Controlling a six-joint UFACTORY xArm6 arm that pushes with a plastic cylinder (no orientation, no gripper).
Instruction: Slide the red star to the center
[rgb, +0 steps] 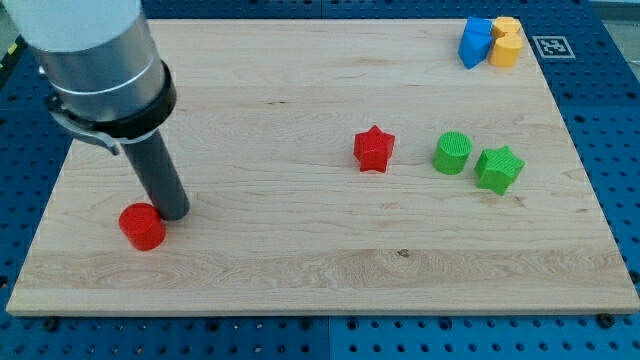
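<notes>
The red star sits on the wooden surface a little right of its middle and slightly toward the far side. My tip rests well to the left, near the left edge, touching or just beside a red cylinder. So the star lies to my tip's right and somewhat farther back, with bare wood between. There is no claw, only the rod, so nothing opens or closes. A green cylinder and green star stand right of the red star; blue and orange blocks crowd the far right corner.
</notes>
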